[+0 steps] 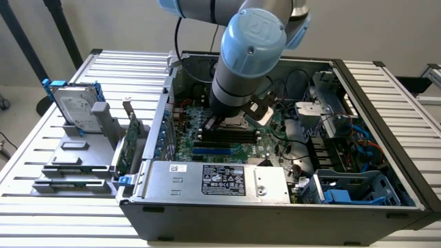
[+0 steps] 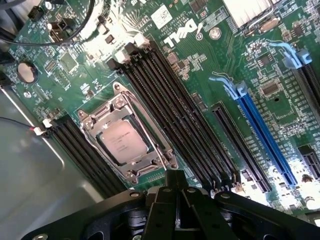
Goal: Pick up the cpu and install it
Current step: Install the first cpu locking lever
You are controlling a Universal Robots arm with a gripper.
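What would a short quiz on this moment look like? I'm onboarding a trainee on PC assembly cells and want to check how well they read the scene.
1. True or false: the cpu lies in the socket's metal frame on the motherboard.
2. In the wrist view, what does the gripper hold? A) the cpu B) a cable C) nothing
3. In the exterior view, what stands in the grey holder toward that view's left, outside the computer case?

Key: 1. True. 2. C: the gripper is shut with nothing between its fingers. 3. The hard drive with blue rails, with green circuit cards beside it.
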